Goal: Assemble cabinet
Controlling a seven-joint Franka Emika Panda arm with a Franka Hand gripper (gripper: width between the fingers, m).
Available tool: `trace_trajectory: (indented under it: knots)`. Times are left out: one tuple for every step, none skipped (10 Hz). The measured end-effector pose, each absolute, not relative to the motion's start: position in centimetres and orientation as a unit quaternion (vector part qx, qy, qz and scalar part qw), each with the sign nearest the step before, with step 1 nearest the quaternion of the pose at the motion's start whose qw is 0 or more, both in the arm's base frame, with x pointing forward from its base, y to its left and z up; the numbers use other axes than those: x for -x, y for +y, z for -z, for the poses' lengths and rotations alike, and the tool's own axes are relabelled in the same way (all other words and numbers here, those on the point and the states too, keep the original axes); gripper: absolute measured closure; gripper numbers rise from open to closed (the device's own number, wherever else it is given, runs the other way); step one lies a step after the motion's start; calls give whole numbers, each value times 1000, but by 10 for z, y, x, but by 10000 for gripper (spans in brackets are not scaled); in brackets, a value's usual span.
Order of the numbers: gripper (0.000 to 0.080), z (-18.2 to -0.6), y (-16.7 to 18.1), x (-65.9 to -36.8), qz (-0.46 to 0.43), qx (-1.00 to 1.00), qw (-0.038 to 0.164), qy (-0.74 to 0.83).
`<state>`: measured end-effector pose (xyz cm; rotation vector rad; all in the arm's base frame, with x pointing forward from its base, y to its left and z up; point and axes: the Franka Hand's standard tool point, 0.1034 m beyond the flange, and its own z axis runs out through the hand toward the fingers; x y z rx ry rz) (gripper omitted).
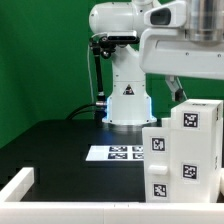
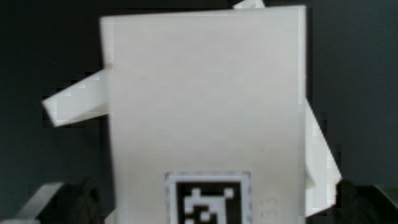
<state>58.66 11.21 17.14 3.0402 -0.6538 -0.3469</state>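
Observation:
The cabinet (image 1: 188, 150) is a large white box-like body with black-and-white tags on its faces, standing at the exterior view's right front. My gripper (image 1: 177, 92) comes down onto its top edge from above. In the wrist view the cabinet (image 2: 196, 100) fills the middle as a tall white panel with a tag near its lower edge. My dark fingers (image 2: 68, 205) show at both of its sides. The gripper (image 2: 210, 212) looks open above the cabinet. The cabinet's base is out of view.
The marker board (image 1: 118, 153) lies flat on the black table in front of the arm's base (image 1: 125, 100). A white piece (image 1: 14, 186) lies at the exterior view's front left corner. A green backdrop stands behind.

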Motion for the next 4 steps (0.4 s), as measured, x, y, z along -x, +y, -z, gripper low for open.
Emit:
trace_trajectory:
  knots:
    - [151,-177,112,-587,110,-972,5,-209]
    - [151,-174,112,-587,109,-972,6,-209]
    - [151,-174,112,-587,110,-972,6,-209]
    - [151,-174,112,-587,110,-972,6,-209]
